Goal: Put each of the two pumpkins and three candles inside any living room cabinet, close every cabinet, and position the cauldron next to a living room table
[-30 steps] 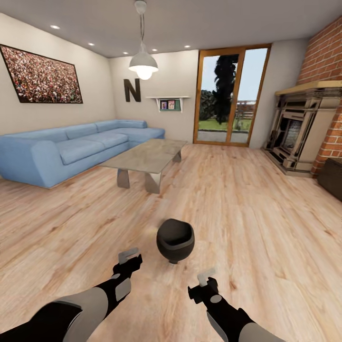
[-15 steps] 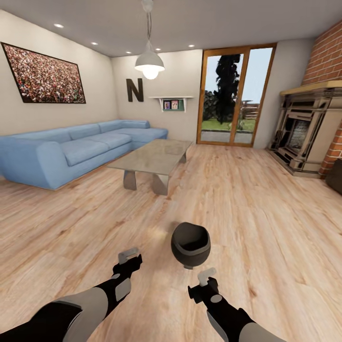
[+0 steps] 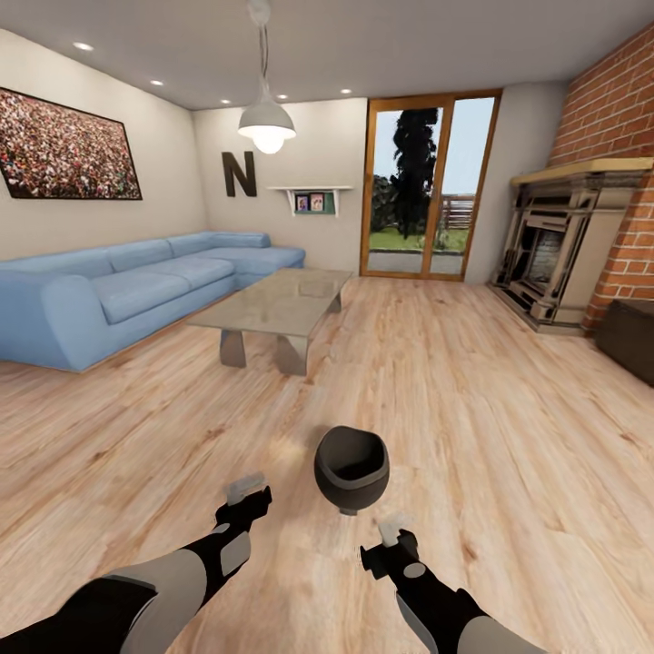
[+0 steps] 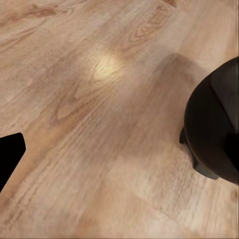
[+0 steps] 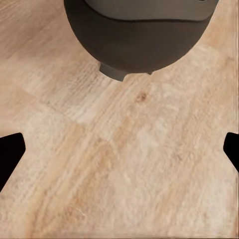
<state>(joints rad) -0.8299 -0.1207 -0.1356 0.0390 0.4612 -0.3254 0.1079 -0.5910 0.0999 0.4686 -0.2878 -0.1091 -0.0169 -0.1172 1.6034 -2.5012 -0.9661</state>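
I see a black cauldron (image 3: 351,469) on the pale, streaky wood-grain floor (image 3: 509,436). Beyond it stand a light-blue sofa (image 3: 127,289) and a red brick wall (image 3: 618,136) with pale mortar lines.

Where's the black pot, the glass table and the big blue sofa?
Round black cauldron (image 3: 351,472), head view: on its inner wall, below the rim.
Low glass-topped coffee table (image 3: 272,304), head view: middle of the glass top.
Long light-blue sofa (image 3: 136,291), head view: on a seat cushion.

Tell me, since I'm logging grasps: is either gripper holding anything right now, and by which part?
Nothing is held. The left gripper and right gripper are both open and empty, and the cauldron stands on the floor ahead of them, untouched.
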